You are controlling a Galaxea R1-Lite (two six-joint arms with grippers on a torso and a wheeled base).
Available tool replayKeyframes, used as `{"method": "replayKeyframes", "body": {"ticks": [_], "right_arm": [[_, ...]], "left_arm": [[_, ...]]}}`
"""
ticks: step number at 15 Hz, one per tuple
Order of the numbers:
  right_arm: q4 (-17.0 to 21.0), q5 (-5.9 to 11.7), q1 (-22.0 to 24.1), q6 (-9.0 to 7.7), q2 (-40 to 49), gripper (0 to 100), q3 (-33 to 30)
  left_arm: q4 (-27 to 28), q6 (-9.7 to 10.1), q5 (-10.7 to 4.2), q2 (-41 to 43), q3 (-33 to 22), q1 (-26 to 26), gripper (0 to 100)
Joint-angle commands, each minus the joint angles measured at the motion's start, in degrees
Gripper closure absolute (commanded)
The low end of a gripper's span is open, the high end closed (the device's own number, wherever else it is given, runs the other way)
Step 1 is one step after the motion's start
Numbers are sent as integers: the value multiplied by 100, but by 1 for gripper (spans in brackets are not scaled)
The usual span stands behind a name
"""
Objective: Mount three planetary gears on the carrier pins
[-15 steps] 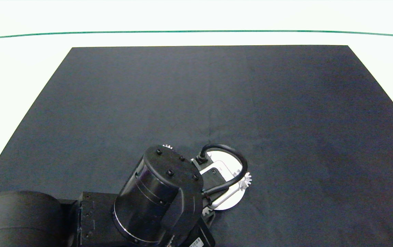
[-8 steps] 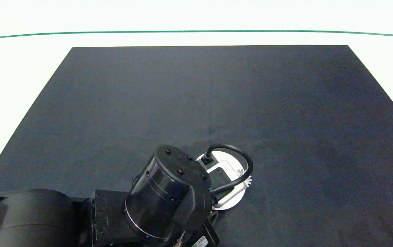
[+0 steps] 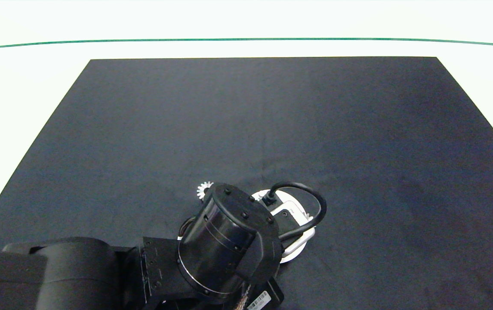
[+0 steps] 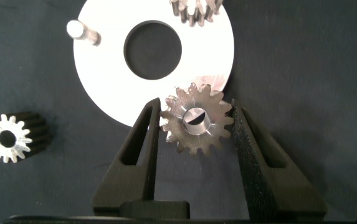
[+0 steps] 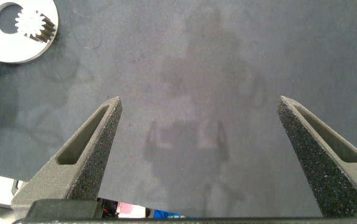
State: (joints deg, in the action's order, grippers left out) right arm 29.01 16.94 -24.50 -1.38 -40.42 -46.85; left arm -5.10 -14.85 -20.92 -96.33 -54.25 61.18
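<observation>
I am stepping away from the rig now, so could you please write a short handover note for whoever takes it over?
Left gripper: over the white disc, fingers holding a gear above the disc's edge, not yet on a pin.
Right gripper: open, idle over bare mat, away from the work.
Done: one gear appears seated on the disc.
Left: two bare pins; the third gear lies on the mat beside the disc.

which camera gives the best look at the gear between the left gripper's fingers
The left wrist view: the gear is held between the left gripper fingers, teeth and centre plain. In the head view the arm hides it. The right wrist view doesn't show it.
</observation>
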Motion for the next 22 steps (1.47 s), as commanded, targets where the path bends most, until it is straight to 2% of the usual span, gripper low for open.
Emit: {"method": "replayKeyframes", "body": {"ticks": [1,22], "right_arm": [[17,11,-2,-3,8,0,0],[25,11,-2,-3,26,0,0]], "left_arm": [[-9,-9,-17,-35,28,-19,100],[-158,-71,-9,-149,11,-221,100]]}}
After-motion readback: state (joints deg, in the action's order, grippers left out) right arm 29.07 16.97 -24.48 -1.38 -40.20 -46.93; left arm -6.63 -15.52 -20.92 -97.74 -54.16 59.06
